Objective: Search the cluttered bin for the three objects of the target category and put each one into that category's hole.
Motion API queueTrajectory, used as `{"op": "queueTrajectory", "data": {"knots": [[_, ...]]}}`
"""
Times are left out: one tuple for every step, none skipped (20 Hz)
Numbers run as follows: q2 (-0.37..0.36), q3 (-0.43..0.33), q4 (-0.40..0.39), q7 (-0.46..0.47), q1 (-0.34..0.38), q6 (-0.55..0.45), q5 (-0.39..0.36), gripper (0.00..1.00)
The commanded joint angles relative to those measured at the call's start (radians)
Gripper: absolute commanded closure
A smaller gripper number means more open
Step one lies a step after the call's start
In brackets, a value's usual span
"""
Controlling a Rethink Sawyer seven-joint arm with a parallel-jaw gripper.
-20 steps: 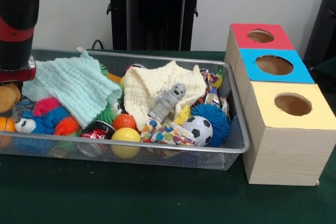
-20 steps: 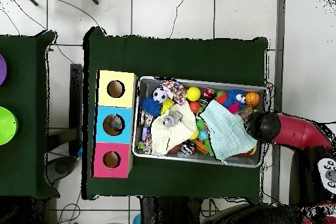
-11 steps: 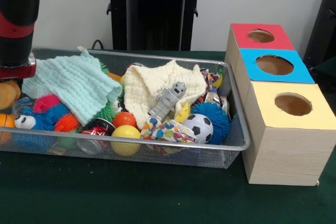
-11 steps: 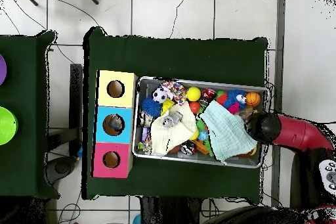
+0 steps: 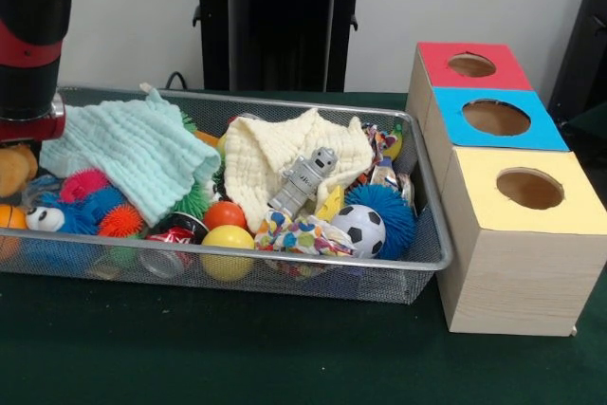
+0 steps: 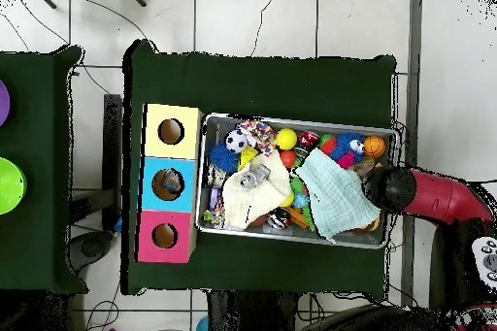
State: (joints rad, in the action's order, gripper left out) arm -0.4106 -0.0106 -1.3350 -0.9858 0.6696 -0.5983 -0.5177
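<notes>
Hiding claw fingers, arm over bin

front view: raised, close, slanting down at the table, facing the wire bin side-on | overhead view: high, straight down, covering table and floor | shared: wire bin, three-hole box

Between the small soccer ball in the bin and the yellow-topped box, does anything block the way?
Only the wire bin's wall stands between them. The soccer ball lies uncovered beside the blue spiky ball at the bin end nearest the yellow-topped box, whose hole looks open. The ball must be lifted over the rim.
</notes>
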Motion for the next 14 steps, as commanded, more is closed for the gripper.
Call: {"op": "queueTrajectory", "data": {"knots": [[-0.211, -0.113, -0.141, -0.083, -0.078, -0.162, 0.127, 1.00], [-0.211, -0.112, -0.141, -0.084, -0.079, -0.164, 0.127, 1.00], [-0.212, -0.112, -0.140, -0.084, -0.079, -0.165, 0.127, 1.00], [-0.212, -0.110, -0.139, -0.084, -0.081, -0.167, 0.126, 1.00], [-0.211, -0.109, -0.137, -0.085, -0.082, -0.168, 0.126, 1.00], [-0.211, -0.108, -0.137, -0.086, -0.083, -0.168, 0.126, 1.00], [-0.210, -0.108, -0.136, -0.086, -0.083, -0.169, 0.125, 1.00], [-0.209, -0.107, -0.135, -0.085, -0.084, -0.170, 0.125, 1.00], [-0.208, -0.107, -0.135, -0.085, -0.083, -0.168, 0.124, 1.00], [-0.207, -0.107, -0.135, -0.084, -0.083, -0.167, 0.123, 1.00], [-0.207, -0.107, -0.134, -0.084, -0.083, -0.169, 0.124, 1.00], [-0.206, -0.108, -0.133, -0.083, -0.083, -0.171, 0.124, 1.00], [-0.205, -0.106, -0.131, -0.084, -0.085, -0.176, 0.125, 1.00], [-0.204, -0.105, -0.130, -0.084, -0.086, -0.181, 0.125, 1.00]]}}
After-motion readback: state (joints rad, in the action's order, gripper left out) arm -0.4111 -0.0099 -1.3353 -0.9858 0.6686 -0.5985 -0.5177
